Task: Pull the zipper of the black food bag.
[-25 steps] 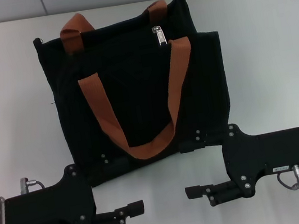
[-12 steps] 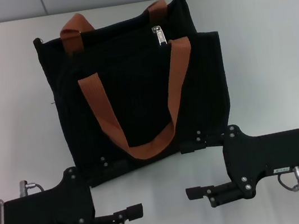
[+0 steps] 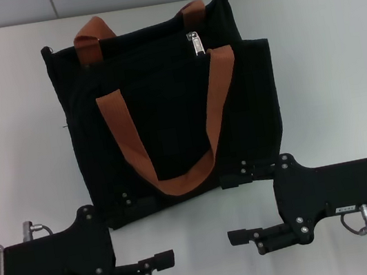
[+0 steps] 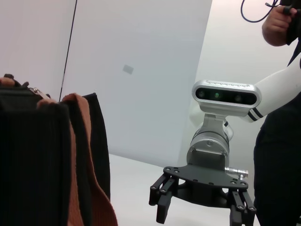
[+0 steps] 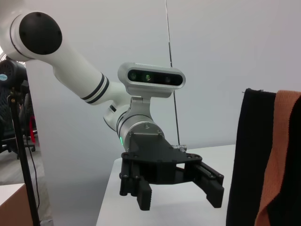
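Note:
The black food bag [image 3: 165, 112] stands upright in the middle of the white table, its two rust-brown handles [image 3: 215, 108] spread over it. The silver zipper pull [image 3: 194, 44] sits on the bag's top edge, right of centre. My left gripper [image 3: 161, 226] is open at the bag's near left corner, one finger in front of the bag's bottom edge. My right gripper [image 3: 228, 208] is open at the near right corner, facing the left one. The left wrist view shows the bag's side [image 4: 33, 165] and the open right gripper [image 4: 200, 216]. The right wrist view shows the open left gripper [image 5: 178, 201].
The white table [image 3: 340, 71] stretches on both sides of the bag. A grey wall runs behind its far edge. A person [image 4: 282, 141] stands beside the right arm in the left wrist view.
My left gripper has stayed still. The right gripper and the bag have not moved.

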{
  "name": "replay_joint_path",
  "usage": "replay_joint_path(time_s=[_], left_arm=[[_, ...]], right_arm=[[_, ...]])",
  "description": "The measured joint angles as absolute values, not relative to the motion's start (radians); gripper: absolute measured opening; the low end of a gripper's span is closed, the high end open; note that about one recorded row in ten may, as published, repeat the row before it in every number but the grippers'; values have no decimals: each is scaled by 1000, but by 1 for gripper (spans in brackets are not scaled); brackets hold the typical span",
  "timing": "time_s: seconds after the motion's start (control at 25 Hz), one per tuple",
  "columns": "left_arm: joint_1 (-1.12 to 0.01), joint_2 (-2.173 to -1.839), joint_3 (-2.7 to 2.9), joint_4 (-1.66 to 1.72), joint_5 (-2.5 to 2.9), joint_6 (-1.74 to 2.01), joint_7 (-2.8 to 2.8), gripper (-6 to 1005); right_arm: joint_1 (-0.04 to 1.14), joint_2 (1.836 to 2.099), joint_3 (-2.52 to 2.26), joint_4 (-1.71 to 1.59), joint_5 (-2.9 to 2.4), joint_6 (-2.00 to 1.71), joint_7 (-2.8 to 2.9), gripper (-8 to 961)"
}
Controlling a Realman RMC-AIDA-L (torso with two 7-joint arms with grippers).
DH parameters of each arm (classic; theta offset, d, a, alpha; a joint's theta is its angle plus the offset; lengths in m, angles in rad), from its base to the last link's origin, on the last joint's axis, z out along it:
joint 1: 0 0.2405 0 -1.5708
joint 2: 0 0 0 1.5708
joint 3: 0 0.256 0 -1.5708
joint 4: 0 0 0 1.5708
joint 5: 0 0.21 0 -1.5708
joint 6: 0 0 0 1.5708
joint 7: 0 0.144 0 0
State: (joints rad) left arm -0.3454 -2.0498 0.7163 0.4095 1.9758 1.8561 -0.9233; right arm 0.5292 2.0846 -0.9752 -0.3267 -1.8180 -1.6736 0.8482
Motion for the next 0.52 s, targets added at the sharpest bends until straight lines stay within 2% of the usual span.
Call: replay_joint_path(time_s=[0.52], left_arm=[[-344, -2051, 716, 411, 1976, 1856, -922, 836]], right_arm=[[532, 2084, -976, -325, -1804, -1680, 848, 788]])
